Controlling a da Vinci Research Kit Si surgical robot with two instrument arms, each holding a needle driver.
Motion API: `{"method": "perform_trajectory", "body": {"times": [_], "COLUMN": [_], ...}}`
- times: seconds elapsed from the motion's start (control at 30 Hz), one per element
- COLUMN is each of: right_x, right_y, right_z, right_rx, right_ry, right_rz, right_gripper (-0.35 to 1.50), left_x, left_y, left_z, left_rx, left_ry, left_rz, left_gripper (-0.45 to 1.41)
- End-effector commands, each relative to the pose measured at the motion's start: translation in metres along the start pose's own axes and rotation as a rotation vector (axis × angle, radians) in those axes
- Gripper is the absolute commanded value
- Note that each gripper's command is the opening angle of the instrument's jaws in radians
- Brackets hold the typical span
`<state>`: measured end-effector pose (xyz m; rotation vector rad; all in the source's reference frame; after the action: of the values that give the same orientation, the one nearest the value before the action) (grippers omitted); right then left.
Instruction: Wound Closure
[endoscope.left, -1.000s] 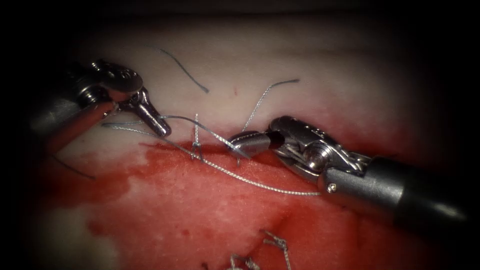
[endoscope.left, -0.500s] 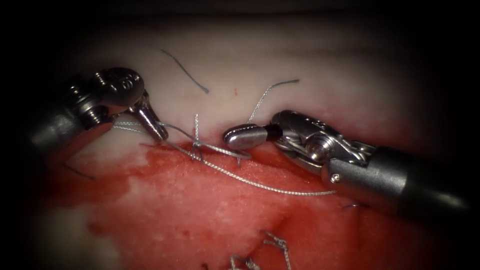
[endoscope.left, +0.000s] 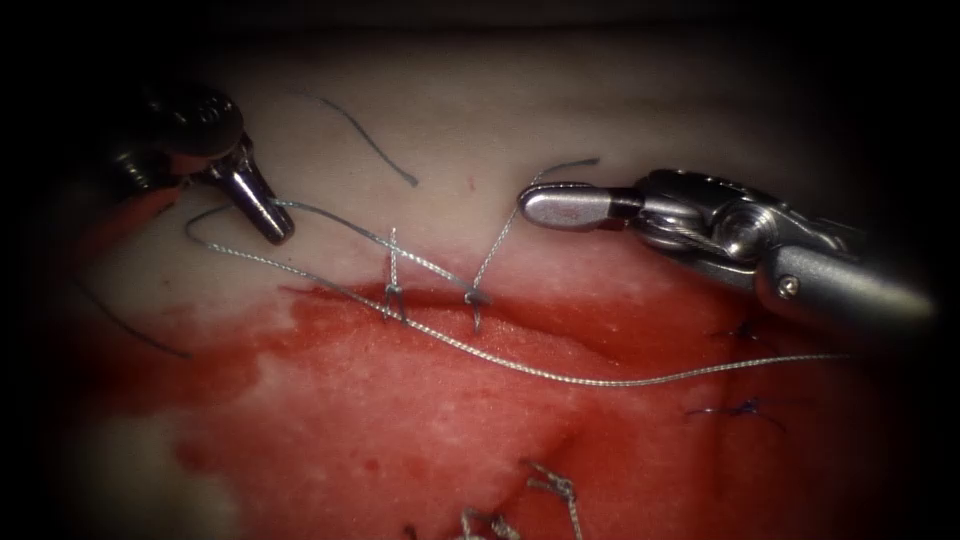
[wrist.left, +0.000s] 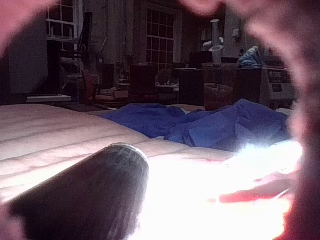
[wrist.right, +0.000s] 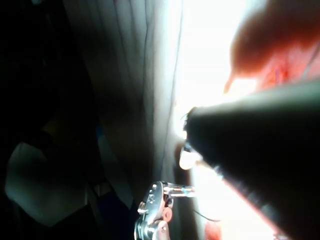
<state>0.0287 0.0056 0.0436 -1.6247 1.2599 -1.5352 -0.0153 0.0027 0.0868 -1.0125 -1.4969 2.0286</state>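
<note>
Left end effector (endoscope.left: 268, 222) is closed on the thread (endoscope.left: 330, 222). Right end effector (endoscope.left: 560, 205), closed and empty, has been withdrawn right from the stitch (endoscope.left: 477, 298); thread lying slack between; needle not located.

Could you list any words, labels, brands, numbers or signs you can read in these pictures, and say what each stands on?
None can be read.
Left tool: faint marks stamped on its round wrist part in the endoscope view, too blurred and dark to read.
Right tool: no marking visible.
</note>
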Motion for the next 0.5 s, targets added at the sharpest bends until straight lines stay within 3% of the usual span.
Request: {"method": "perform_trajectory", "body": {"times": [0.03, 0.07, 0.13, 0.23, 0.3, 0.37, 0.5], "right_x": [-0.0011, -0.0009, -0.0004, 0.0001, 0.0003, 0.0007, 0.0008], "right_y": [0.0011, 0.0016, 0.0025, 0.0038, 0.0041, 0.0043, 0.0035], "right_z": [0.001, 0.0012, 0.0017, 0.0034, 0.0043, 0.0054, 0.0062], "right_rx": [-0.017, -0.025, -0.015, 0.057, 0.034, -0.014, 0.001], "right_ry": [0.006, 0.024, 0.081, 0.242, 0.293, 0.315, 0.309], "right_rz": [-0.107, -0.19, -0.313, -0.345, -0.35, -0.355, -0.38], "right_gripper": [0.46, 0.93, 1.03, 1.01, 1.03, 1.01, 1.03], "left_x": [0.0015, 0.0016, 0.0016, 0.0019, 0.0021, 0.0021, 0.0021], "left_y": [0.0001, -0.0001, -0.0003, -0.0003, -0.0003, -0.0002, 0.0004], "left_z": [-0.0008, -0.0006, -0.0004, -0.0004, -0.0004, -0.0001, 0.0002], "left_rx": [-0.003, -0.014, -0.02, -0.033, -0.038, -0.046, -0.051], "left_ry": [0.014, 0.031, 0.047, 0.088, 0.116, 0.131, 0.144], "left_rz": [0.017, 0.03, 0.062, 0.146, 0.211, 0.22, 0.244], "left_gripper": [-0.45, -0.45, -0.45, -0.45, -0.45, -0.45, -0.45]}}
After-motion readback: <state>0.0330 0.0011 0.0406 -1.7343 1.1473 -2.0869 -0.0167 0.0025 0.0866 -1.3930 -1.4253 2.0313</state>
